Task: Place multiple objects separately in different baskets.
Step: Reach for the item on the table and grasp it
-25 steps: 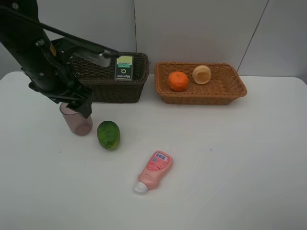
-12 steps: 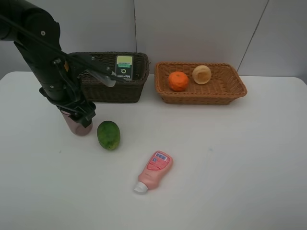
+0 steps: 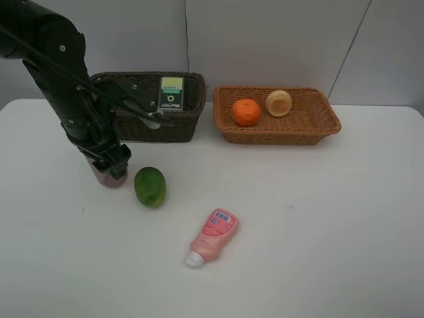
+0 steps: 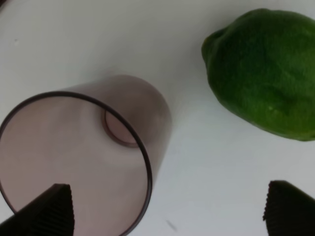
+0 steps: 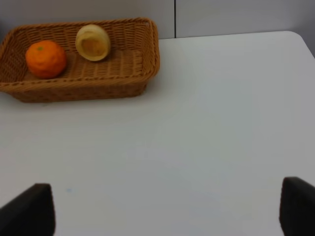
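The orange (image 3: 246,112) and peach (image 3: 278,103) are placed in the tan basket (image 3: 333,122), the green-labelled box (image 3: 171,93) in the brown basket (image 3: 154,127). The cup (image 3: 110,177), green fruit (image 3: 150,186) and pink bottle (image 3: 213,237) are left on the worktop (image 3: 318,218). The left gripper (image 4: 167,211) is held released over the cup; the right gripper (image 5: 167,211) is released and empty.

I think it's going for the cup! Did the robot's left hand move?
Yes. The left gripper dropped lower over the mauve cup, farther below the dark basket.
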Controlling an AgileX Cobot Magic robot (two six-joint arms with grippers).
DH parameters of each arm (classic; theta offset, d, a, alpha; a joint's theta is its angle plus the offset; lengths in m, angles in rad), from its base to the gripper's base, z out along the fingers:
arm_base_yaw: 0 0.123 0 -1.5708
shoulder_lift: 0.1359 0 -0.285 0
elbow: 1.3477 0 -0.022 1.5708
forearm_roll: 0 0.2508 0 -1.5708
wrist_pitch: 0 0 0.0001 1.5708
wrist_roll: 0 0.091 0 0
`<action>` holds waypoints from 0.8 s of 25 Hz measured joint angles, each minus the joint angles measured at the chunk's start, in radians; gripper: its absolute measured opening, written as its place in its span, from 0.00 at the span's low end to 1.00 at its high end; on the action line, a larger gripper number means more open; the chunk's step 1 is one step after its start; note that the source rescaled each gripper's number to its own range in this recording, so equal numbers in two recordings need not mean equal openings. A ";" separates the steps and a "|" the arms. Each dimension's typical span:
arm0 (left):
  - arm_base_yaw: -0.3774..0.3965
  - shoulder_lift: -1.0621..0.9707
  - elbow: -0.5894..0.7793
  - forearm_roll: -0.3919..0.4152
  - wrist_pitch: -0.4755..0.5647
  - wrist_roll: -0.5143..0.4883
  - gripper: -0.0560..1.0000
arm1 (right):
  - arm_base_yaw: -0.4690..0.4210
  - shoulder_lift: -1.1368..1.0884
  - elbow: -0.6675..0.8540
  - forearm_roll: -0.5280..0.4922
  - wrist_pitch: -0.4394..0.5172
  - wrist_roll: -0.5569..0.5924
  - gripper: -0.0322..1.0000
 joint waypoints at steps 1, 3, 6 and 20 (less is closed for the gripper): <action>0.000 0.000 0.000 0.000 -0.002 0.015 1.00 | 0.000 0.000 0.000 0.000 0.000 0.000 0.97; 0.000 0.000 0.000 0.000 -0.009 0.047 1.00 | 0.000 0.000 0.000 0.000 0.000 0.000 0.97; 0.000 0.008 0.000 -0.003 -0.018 0.085 1.00 | 0.000 0.000 0.000 0.000 0.000 0.000 0.97; 0.000 0.116 0.000 -0.004 -0.034 0.097 1.00 | 0.000 0.000 0.000 0.000 0.000 0.000 0.97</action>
